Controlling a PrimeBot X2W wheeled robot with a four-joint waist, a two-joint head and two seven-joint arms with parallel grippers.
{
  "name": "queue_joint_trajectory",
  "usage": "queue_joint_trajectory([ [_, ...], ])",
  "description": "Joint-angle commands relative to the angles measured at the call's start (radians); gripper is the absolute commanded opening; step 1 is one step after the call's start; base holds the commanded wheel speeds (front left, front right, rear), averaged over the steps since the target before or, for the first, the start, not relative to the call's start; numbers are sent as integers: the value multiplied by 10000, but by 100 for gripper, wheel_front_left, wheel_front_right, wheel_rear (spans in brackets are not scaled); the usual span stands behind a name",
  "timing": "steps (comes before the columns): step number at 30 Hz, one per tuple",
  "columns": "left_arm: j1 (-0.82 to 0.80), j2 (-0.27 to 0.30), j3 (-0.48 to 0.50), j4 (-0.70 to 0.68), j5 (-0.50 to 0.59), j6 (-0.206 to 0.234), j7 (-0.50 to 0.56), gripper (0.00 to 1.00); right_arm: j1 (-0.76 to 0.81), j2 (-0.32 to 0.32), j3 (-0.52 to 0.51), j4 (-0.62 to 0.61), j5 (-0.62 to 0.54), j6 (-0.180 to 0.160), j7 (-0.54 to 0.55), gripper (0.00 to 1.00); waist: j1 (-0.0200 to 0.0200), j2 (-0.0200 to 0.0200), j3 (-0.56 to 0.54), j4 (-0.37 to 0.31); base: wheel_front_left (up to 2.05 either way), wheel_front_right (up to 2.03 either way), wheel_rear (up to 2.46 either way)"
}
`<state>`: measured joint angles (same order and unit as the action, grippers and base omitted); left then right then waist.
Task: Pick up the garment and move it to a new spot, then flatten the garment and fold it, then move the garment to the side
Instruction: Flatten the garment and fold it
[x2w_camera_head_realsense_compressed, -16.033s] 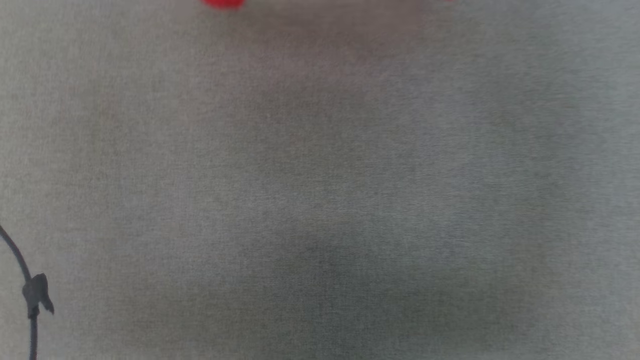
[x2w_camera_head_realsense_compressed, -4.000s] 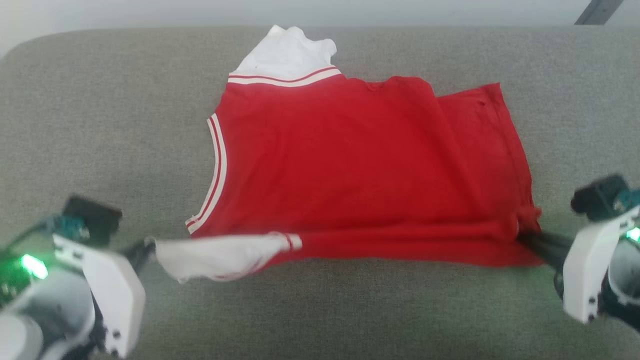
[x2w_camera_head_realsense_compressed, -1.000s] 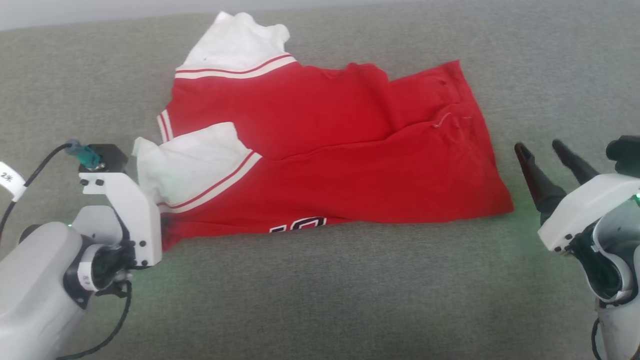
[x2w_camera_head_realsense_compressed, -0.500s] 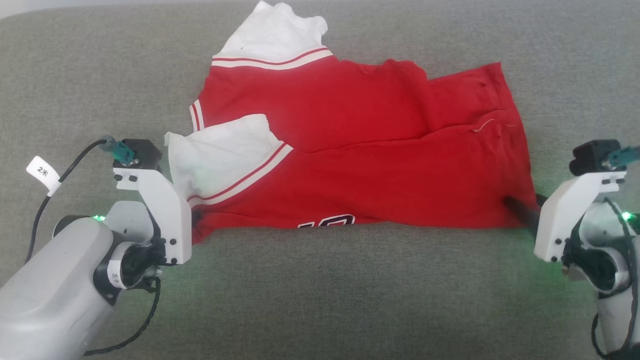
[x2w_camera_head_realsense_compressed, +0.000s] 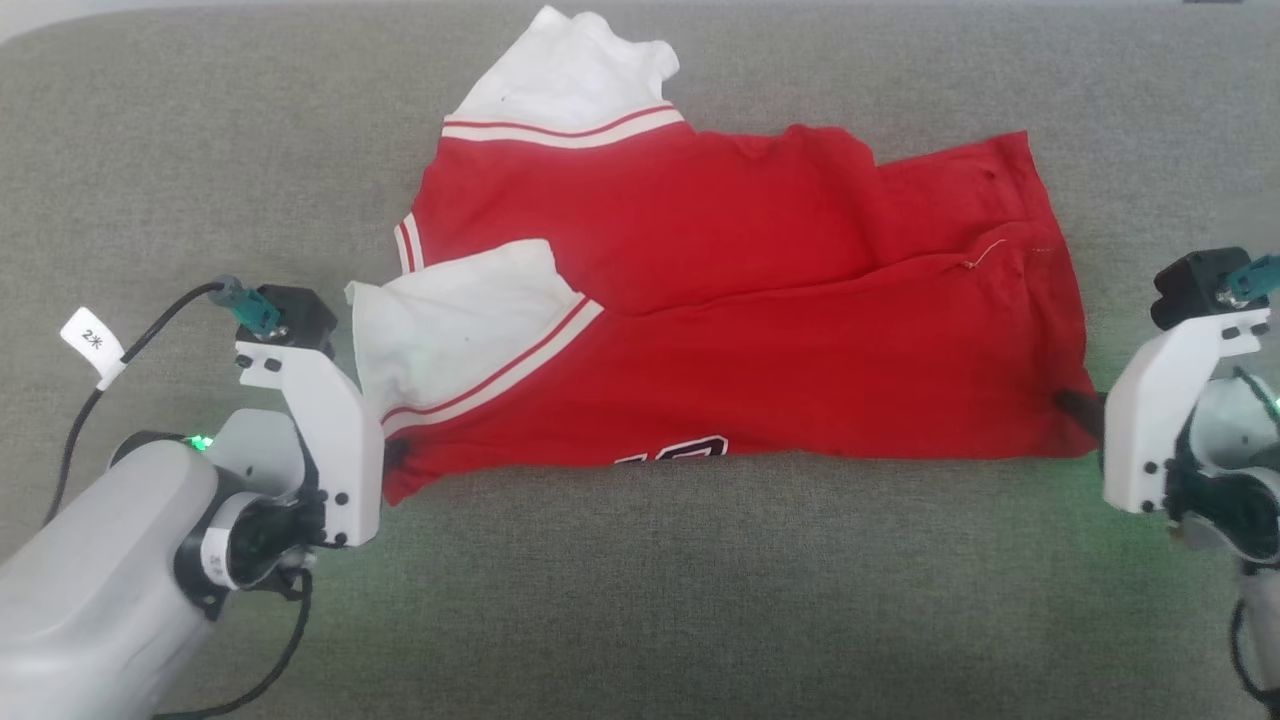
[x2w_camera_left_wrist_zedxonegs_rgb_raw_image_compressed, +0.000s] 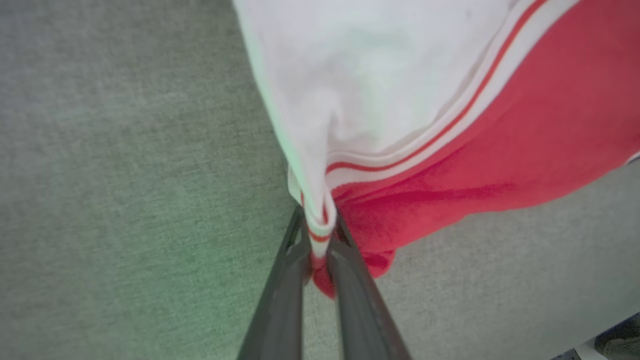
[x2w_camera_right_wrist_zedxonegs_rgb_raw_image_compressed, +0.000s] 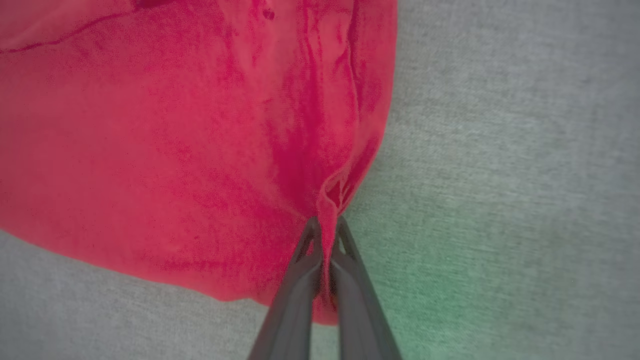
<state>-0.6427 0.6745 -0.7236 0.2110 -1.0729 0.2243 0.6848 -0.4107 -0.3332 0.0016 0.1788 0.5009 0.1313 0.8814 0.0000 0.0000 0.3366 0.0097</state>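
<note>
**Writing.** A paper tag (x2w_camera_head_realsense_compressed: 90, 341) on the cable (x2w_camera_head_realsense_compressed: 160, 312) of the left arm bore a mark like "2" followed by a small symbol that could not be read. Along the near fold of the garment (x2w_camera_head_realsense_compressed: 760, 330), black-and-white lettering (x2w_camera_head_realsense_compressed: 672, 452) showed only its top parts. The rest was tucked under, and no word could be read.

**Position.** The garment lay in the middle of a grey upholstered surface (x2w_camera_head_realsense_compressed: 640, 600), folded over on itself. Its red body ran to the right and its white sleeves sat at the left. The far sleeve (x2w_camera_head_realsense_compressed: 565, 75) reached close to the back edge of the surface. The near sleeve (x2w_camera_head_realsense_compressed: 450, 320) lay on top of the red cloth.

**Hands.** The left hand (x2w_camera_left_wrist_zedxonegs_rgb_raw_image_compressed: 320, 220) was clenched on the near left corner, with striped trim and red cloth pinched between its fingers. The right hand (x2w_camera_right_wrist_zedxonegs_rgb_raw_image_compressed: 326, 225) was clenched on the near right corner of the red hem, which was bunched into a ridge at the grip.

**Edges and room.** A broad strip of bare surface lay in front of the garment, and more lay beyond each hand to the left and right. The surface's far left corner was rounded.

**Obscured.** From the head view, a white bracket (x2w_camera_head_realsense_compressed: 325, 440) hid the left fingers, and only a dark tip of the right fingers showed. The picture's right edge cut off the right arm. A loose pale thread (x2w_camera_head_realsense_compressed: 985, 253) hung at the hem.
</note>
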Motion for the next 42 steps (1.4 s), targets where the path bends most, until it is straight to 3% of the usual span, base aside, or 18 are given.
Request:
queue_joint_trajectory([
  [1, 235, 242, -66, -187, -101, 101, 194, 0, 157, -292, 110, -298, 171, -11, 217, 0, 0, 0, -61, 3, 0, 0, 0],
  [10, 875, 1360, 150, -2149, -61, 973, 539, 0, 1078, -1037, -8, -1976, 803, -14, 1260, 0, 0, 0, -277, -53, 0, 0, 0],
  [18, 2263, 2033, 213, -3619, -311, 1989, 518, 0, 2485, -783, -570, -3046, 1093, -14, 2002, 0, 0, 0, -239, -137, 0, 0, 0],
  [26, 2923, 1688, 132, -3066, -668, 1938, 198, 0, 2925, -168, -620, -2708, 859, -14, 1816, 0, 0, 0, -200, -192, 0, 0, 0],
  [28, 2735, 1549, 127, -2820, -554, 1746, 51, 37, 2776, -82, -493, -2467, 764, -11, 1681, 0, 0, 0, -195, -214, 0, 0, 0],
  [29, 2648, 1484, 148, -2709, -524, 1680, -43, 53, 2691, 41, -481, -2351, 776, -11, 1551, 4, 0, 0, -194, -224, 0, 0, 0],
  [30, 2583, 1446, 152, -2585, -521, 1612, -44, 97, 2586, 117, -487, -2200, 733, -11, 1427, 9, 0, 0, -198, -233, 0, 0, 0],
  [31, 2521, 1465, 126, -2489, -491, 1597, -2, 100, 2513, 118, -423, -2056, 661, -13, 1325, 15, 0, 0, -206, -242, 0, 0, 0],
  [32, 2479, 1487, 101, -2423, -470, 1545, 61, 100, 2453, 134, -358, -1931, 613, -13, 1242, 28, 0, 0, -214, -250, 0, 0, 0],
  [34, 2331, 1541, 127, -2421, -398, 1509, 66, 100, 2356, 205, -237, -1727, 631, -13, 1061, 97, 0, 0, -240, -257, 0, 0, 0],
  [37, 2045, 1765, 112, -2753, -185, 1371, 152, 100, 2254, 194, -133, -1567, 654, -16, 923, 100, 0, 0, -321, -288, 0, 0, 0],
  [42, 1650, 2358, 155, -3561, 109, 1536, 581, 100, 2165, 154, -304, -1733, 770, -14, 629, 100, 0, 0, -485, -410, 0, 0, 0],
])
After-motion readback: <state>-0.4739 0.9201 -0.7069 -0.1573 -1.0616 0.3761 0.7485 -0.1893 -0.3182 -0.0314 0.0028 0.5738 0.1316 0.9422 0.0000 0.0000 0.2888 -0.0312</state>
